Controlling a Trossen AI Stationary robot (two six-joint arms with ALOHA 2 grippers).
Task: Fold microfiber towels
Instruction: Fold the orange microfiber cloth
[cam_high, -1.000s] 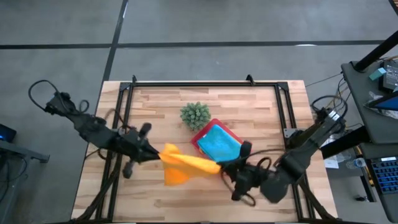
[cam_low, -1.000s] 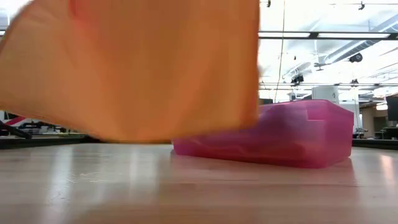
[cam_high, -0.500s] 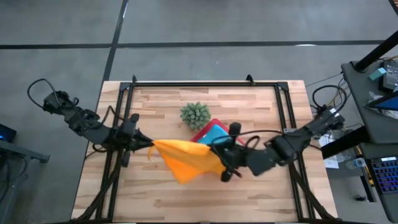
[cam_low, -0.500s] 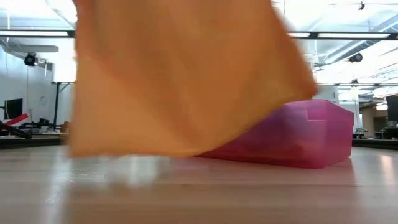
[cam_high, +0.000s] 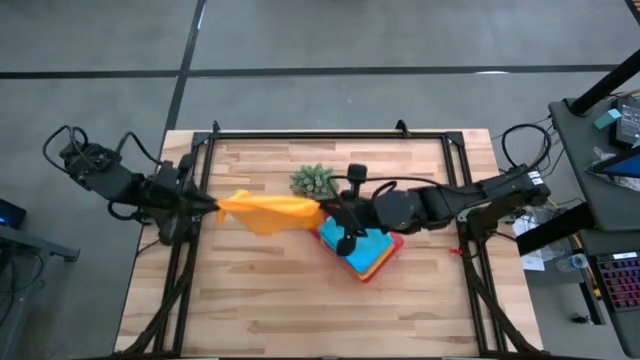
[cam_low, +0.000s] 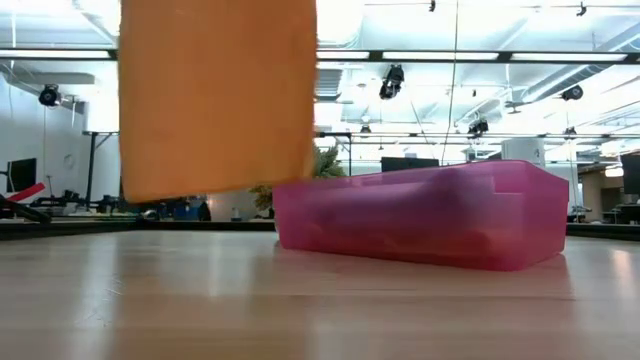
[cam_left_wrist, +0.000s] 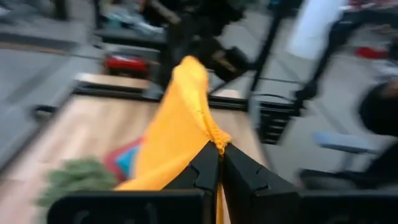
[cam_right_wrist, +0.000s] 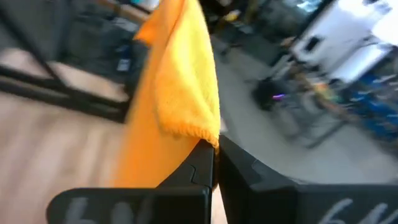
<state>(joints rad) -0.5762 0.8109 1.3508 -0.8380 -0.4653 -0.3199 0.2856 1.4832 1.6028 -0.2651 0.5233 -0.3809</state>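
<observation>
Orange towel (cam_high: 268, 211), one: I held it stretched in the air between my two grippers, above the wooden table (cam_high: 260, 300), just in front of the plant. My left gripper (cam_high: 207, 205) was clamped together on its left corner, near the table's left side; my right gripper (cam_high: 325, 210) was pinched shut on the opposite corner, over the middle of the table.

Pink tray (cam_high: 392, 248), one: it sat on the table under my right arm, right of centre. Inside it lay a light blue towel (cam_high: 352, 243) on top, with an orange edge showing beneath it; whatever else was stacked there was covered, so I could not count the remaining cloths.

Green spiky plant (cam_high: 310, 180), one: it stood behind the hanging cloth, partly hidden by my right gripper.

From table height, the cloth hung as a broad orange sheet (cam_low: 215, 95) with its top cut off, clear of the tabletop, and the tray's contents were only a dim smear through the pink wall (cam_low: 420, 215).

Both wrist pictures were blurred; each showed my dark fingers (cam_left_wrist: 208, 168) (cam_right_wrist: 202, 165) closed on a hemmed corner.
</observation>
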